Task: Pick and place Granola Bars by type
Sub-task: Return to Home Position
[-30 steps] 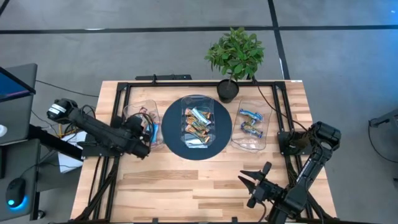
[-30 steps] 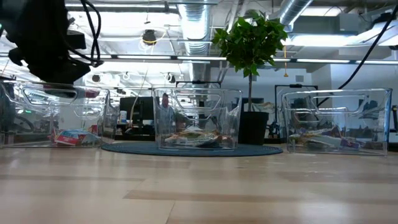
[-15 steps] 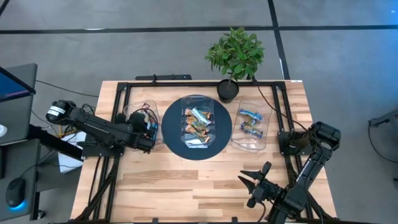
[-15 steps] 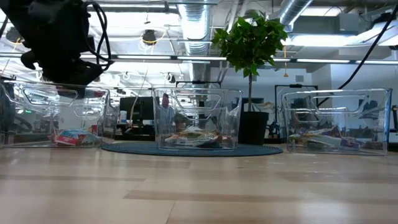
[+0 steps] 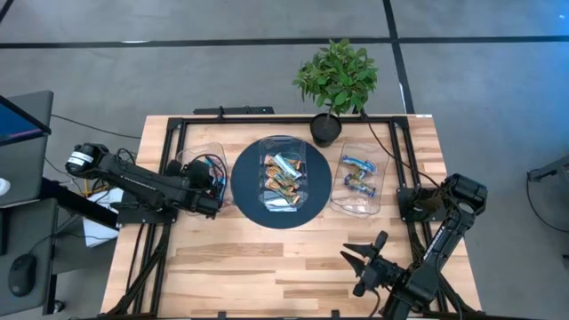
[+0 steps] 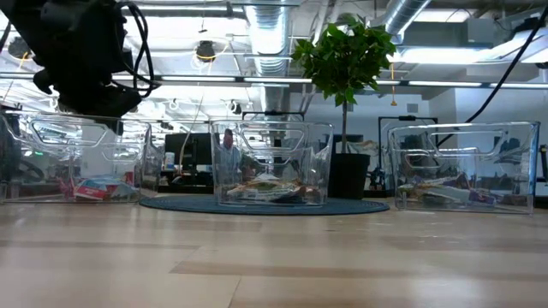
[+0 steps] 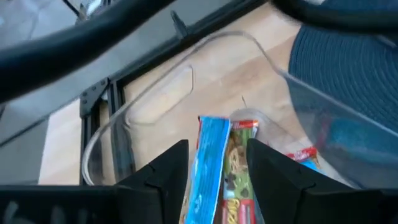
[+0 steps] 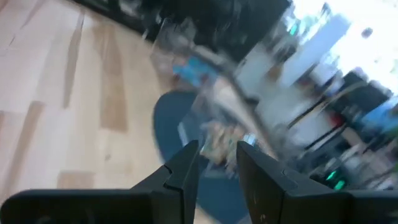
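Three clear tubs stand in a row. The left tub [image 5: 190, 156] holds a red bar [image 6: 103, 187]. The middle tub [image 5: 283, 182] holds several mixed granola bars. The right tub [image 5: 357, 178] holds blue bars. My left gripper [image 5: 213, 183] hovers over the left tub, part open above a blue-and-red granola bar [image 7: 217, 165]. Another red bar [image 7: 305, 155] lies on that tub's floor. My right gripper [image 5: 363, 261] waits mostly shut above the table's near right part. My left gripper holds nothing between its two fingers [image 7: 171, 165], which stand apart above the bars. The blue-and-red bar lies below the fingertips. It lies on the left tub's floor.
A round dark blue mat [image 5: 244, 197] lies under the middle tub. A potted plant [image 5: 336, 80] stands at the far edge behind the tubs. Black frame rails [image 5: 169, 151] run along the table's left, right and far sides. Bare wood [image 5: 267, 258] spreads across the near half.
My left gripper has shifted a little toward the table's far edge and right, farther over the left tub, and then held still. Its fingers have opened wider. The right arm has not moved.
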